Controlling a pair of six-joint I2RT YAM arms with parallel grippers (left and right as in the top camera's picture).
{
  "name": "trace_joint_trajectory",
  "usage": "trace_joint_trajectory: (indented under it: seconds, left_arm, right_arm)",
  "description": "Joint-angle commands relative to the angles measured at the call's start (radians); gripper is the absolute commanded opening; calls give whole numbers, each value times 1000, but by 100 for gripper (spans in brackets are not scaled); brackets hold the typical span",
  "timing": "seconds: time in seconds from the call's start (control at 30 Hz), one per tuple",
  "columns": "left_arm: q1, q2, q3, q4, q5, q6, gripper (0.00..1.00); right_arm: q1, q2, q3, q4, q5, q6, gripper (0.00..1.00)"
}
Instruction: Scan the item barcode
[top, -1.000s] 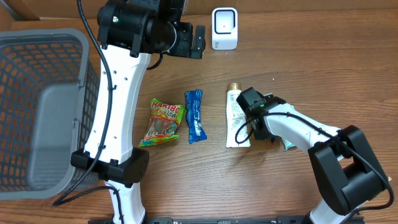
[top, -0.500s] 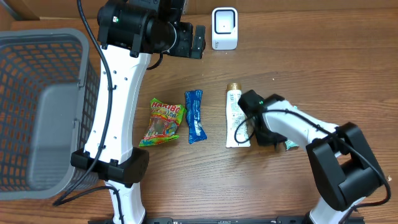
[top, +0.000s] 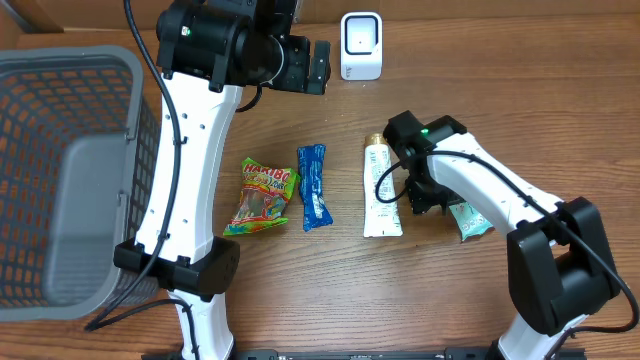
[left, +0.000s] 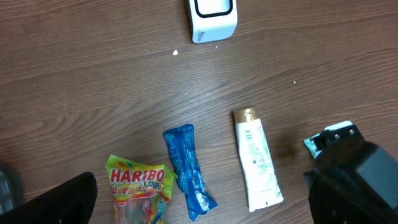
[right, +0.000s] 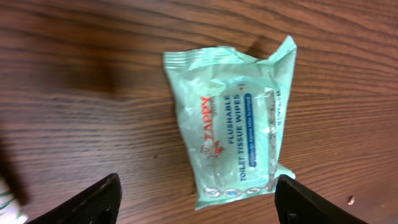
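Both hands are open, I see: my right hand (right: 198, 208) hangs over the wipes pack (right: 231, 134) lying flat on the surface (right: 93, 62); my left hand (top: 318, 65) holds nothing.

Haribo bag (top: 262, 196), blue packet (top: 313, 186), tube (top: 379, 207), wipes pack (top: 470, 221), side by side.

Wooden table (top: 520, 90) bears scanner (top: 361, 45), gummies (top: 263, 195), blue packet (top: 313, 186), tube (top: 381, 192), wipes (right: 233, 130).
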Motion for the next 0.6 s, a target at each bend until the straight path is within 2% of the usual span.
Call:
trace_joint_trajectory:
  seconds: [0.0, 0.3, 0.47, 0.57]
  left_arm:
    - [-2, 13, 0, 1, -11, 19, 100]
    - [-2, 13, 0, 0, -11, 19, 100]
    - [-2, 13, 0, 0, -11, 19, 100]
    - [-2, 13, 0, 0, -11, 19, 100]
  right_arm:
    - [-26, -8, -30, 23, 16, 5, 78]
    - [-75, -8, -196, 201, 2, 3, 76]
    - [-103, -8, -313, 340, 6, -3, 81]
    - [-113, -8, -370, 405, 0, -3, 80]
